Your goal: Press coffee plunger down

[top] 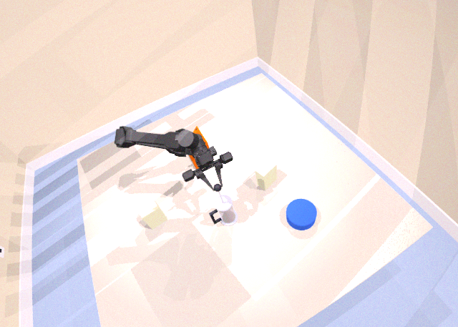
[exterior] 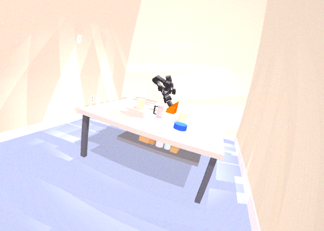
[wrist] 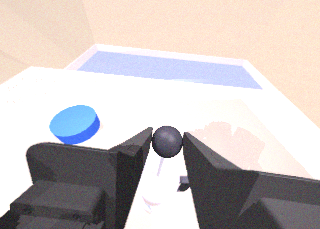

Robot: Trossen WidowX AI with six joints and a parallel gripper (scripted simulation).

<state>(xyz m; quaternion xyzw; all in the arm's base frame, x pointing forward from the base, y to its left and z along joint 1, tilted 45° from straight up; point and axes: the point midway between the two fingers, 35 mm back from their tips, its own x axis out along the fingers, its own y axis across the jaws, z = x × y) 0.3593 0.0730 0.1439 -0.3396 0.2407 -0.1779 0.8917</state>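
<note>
The arm reaches forward and bends down, and the gripper (wrist: 167, 141) pinches the dark plunger knob (wrist: 166, 141) between both fingers. Under the knob stands one coffee press (top: 226, 212), upright. One blue disc (wrist: 74, 123) lies to the gripper's left, two pale cards (top: 267, 178) near the press

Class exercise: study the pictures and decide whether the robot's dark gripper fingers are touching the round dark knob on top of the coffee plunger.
Touching. In the wrist view both dark fingers press against the sides of the round dark plunger knob, with no gap showing.
</note>
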